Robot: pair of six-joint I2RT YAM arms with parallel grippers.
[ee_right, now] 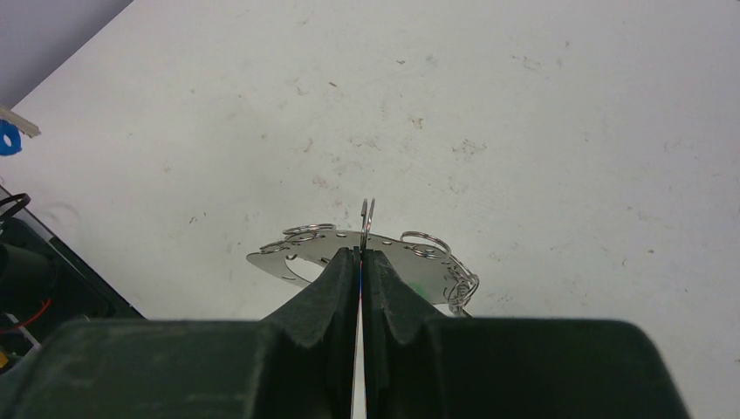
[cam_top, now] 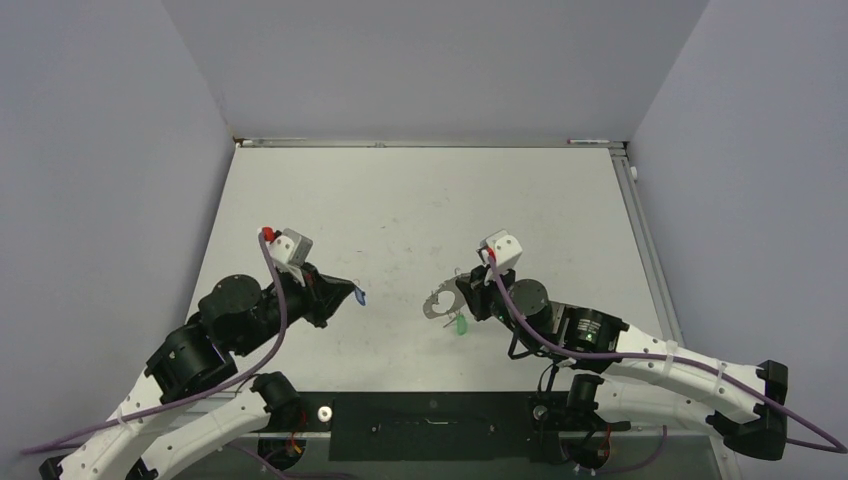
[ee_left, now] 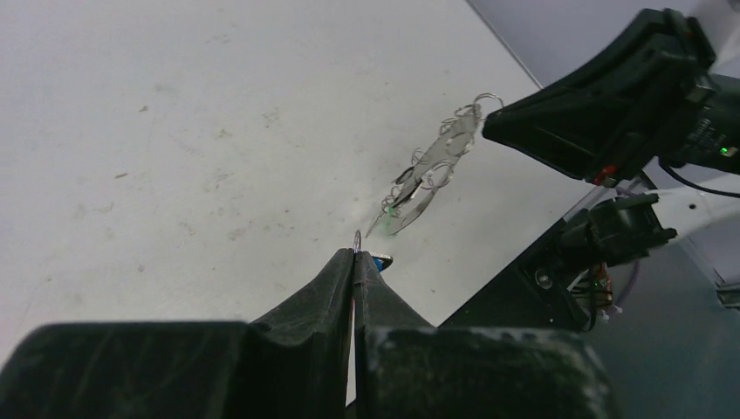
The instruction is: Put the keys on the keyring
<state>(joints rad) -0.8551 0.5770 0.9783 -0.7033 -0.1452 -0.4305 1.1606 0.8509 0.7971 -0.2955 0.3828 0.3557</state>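
Observation:
My left gripper (cam_top: 350, 291) is shut on the blue-capped key (cam_top: 360, 297), held above the table. In the left wrist view the blue cap (ee_left: 380, 260) and a small wire ring stick out past the closed fingertips (ee_left: 355, 254). My right gripper (cam_top: 467, 297) is shut on the keyring (cam_top: 440, 303), a silvery curved metal piece with small split rings along it. The right wrist view shows it edge-on across the fingertips (ee_right: 361, 252). The green-capped key (cam_top: 461, 325) hangs from the keyring's near side. The keyring (ee_left: 434, 168) and green key (ee_left: 389, 209) also show in the left wrist view. A gap separates the two grippers.
The white table (cam_top: 420, 200) is walled by grey panels at the back and sides. A black base plate (cam_top: 430, 425) lies along the near edge between the arm bases. The blue key also shows at the far left of the right wrist view (ee_right: 9, 138).

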